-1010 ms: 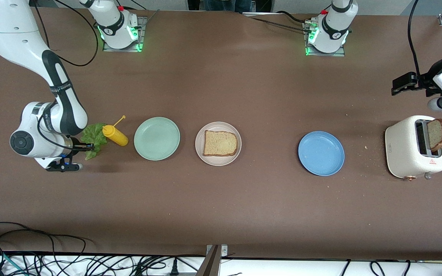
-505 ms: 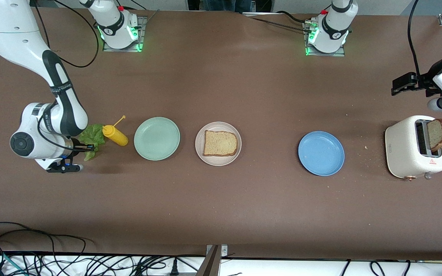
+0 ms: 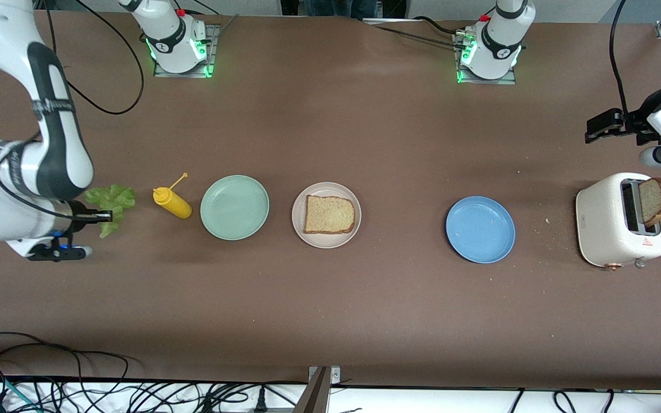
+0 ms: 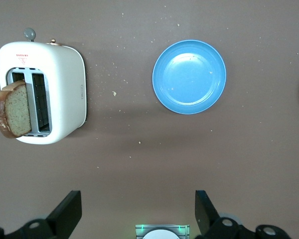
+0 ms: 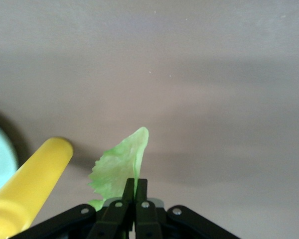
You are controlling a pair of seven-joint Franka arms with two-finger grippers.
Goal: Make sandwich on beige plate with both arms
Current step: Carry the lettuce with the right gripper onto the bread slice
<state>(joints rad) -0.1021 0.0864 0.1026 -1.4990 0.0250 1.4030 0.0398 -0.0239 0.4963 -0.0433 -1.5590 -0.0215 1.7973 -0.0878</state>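
My right gripper point(image 3: 107, 216) is shut on a ruffled green lettuce leaf point(image 3: 111, 201), held over the table at the right arm's end, beside the yellow bottle. The right wrist view shows the leaf point(image 5: 120, 164) pinched edge-on in the closed right gripper point(image 5: 135, 182). The beige plate point(image 3: 326, 243) sits mid-table with one bread slice point(image 3: 330, 214) flat on it. A second slice point(image 3: 654, 199) stands in the white toaster point(image 3: 611, 221). My left gripper point(image 3: 594, 129) hangs open and empty above the table near the toaster. The left gripper point(image 4: 137, 209) has its fingers point(image 4: 67, 211) wide apart.
A yellow squeeze bottle point(image 3: 172, 202) lies between the lettuce and a mint green plate point(image 3: 234, 207). A blue plate point(image 3: 480, 229) sits between the beige plate and the toaster. Crumbs dot the table around the toaster. Cables hang along the table's edge nearest the front camera.
My right arm has risen and swung toward its own end of the table, carrying the lettuce away from the yellow bottle. The left arm has not moved.
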